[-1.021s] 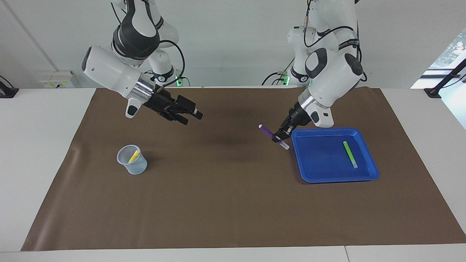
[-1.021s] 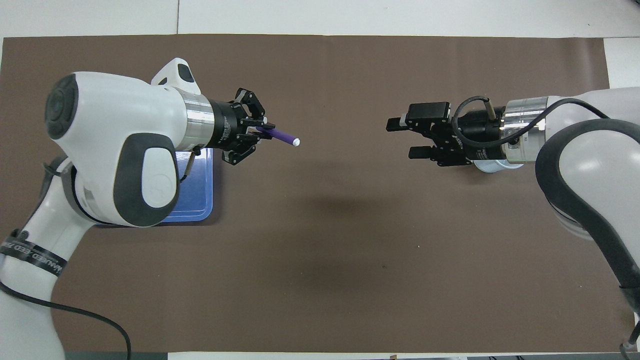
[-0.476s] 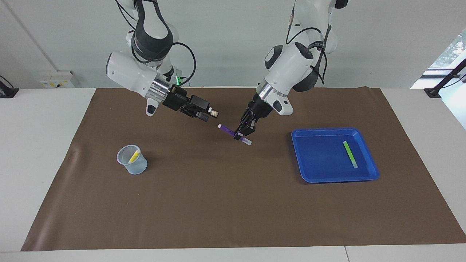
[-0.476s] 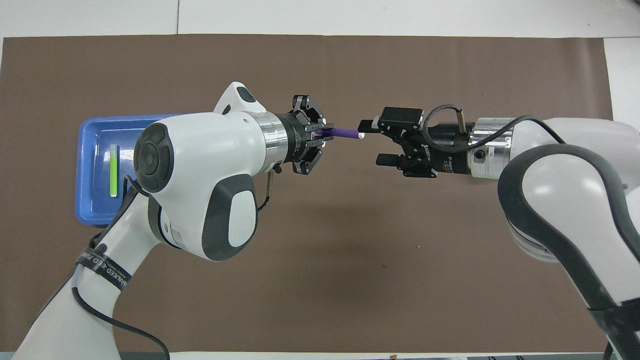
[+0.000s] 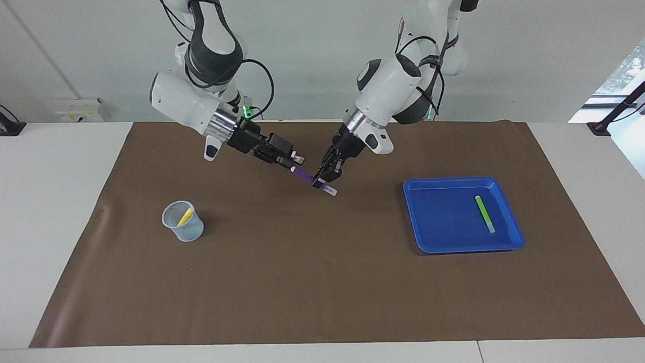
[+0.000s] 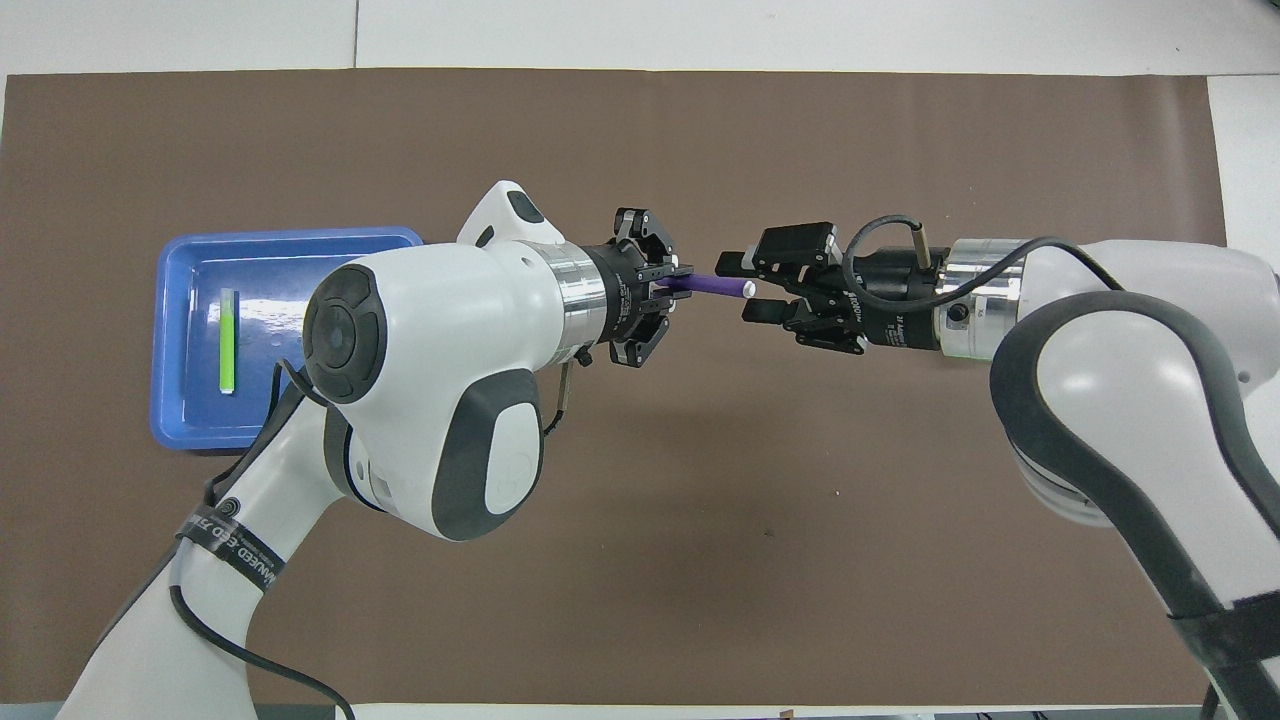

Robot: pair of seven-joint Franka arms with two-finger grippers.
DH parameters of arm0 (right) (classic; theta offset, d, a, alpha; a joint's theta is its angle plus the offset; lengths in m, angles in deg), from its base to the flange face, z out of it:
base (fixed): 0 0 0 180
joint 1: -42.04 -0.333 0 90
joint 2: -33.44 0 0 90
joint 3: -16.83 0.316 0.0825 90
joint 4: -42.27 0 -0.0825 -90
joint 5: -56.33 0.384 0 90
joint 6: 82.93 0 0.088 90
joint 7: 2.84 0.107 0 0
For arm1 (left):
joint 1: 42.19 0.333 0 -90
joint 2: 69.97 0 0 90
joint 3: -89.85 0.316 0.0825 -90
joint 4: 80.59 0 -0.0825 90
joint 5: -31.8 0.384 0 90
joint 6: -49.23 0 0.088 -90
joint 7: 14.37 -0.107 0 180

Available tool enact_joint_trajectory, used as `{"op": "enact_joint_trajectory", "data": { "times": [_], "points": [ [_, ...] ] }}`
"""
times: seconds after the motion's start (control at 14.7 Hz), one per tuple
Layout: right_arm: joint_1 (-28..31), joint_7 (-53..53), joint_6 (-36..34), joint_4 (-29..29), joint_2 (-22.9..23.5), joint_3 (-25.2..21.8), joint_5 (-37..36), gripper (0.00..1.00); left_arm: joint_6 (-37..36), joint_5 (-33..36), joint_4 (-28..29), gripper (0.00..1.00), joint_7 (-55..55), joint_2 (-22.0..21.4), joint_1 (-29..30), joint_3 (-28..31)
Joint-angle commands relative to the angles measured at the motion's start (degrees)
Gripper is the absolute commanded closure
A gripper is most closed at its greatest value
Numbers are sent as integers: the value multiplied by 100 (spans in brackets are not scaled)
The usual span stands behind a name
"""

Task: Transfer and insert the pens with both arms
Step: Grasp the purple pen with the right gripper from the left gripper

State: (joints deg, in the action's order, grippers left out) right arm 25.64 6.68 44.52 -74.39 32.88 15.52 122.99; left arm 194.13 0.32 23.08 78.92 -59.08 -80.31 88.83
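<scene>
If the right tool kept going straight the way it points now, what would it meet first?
Most likely the purple pen: its white tip already sits between the right tool fingers. Further along is the left tool, shut on that pen. Depth is hard to confirm.

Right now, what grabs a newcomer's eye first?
The slim purple pen held in mid-air over the middle of the brown mat, clamped by the left gripper, with the right gripper at its free end. Then the blue plastic tray with a green pen at the left arm's end.
</scene>
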Motion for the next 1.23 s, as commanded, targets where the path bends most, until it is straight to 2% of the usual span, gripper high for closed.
{"op": "enact_joint_trajectory", "data": {
  "times": [0.0, 0.34, 0.41, 0.48, 0.54, 0.61, 1.02, 1.09, 1.16],
  "points": [
    [-22, -116, 183, -121, -67, -1, -39, 39, 39, -86, 30, 100, 49, 10, -143, 94],
    [-57, -116, 192, -121, -59, -1, -39, 41, 39, -86, 39, 100, 49, 10, -152, 94],
    [-57, -125, 192, -121, -67, -1, -39, 47, 47, -86, 39, 100, 49, 10, -143, 94],
    [-57, -142, 183, -121, -67, -1, -39, 64, 48, -78, 39, 100, 40, 10, -152, 94],
    [-39, -143, 166, -121, -67, -1, -39, 92, 39, -77, 39, 100, 40, 10, -152, 94],
    [-39, -134, 148, -121, -67, -1, -39, 100, 39, -77, 39, 100, 40, 10, -152, 94],
    [-39, -134, 130, -121, -67, -1, -39, 100, 39, -34, 39, 100, -4, 10, -143, 111],
    [-39, -134, 130, -121, -67, -1, -39, 100, 13, 114, 56, 64, -30, 10, -91, 120],
    [-39, -134, 130, -121, -67, -1, -39, 100, -40, 455, 83, 3, -31, 1, -73, 129]
  ]
}}
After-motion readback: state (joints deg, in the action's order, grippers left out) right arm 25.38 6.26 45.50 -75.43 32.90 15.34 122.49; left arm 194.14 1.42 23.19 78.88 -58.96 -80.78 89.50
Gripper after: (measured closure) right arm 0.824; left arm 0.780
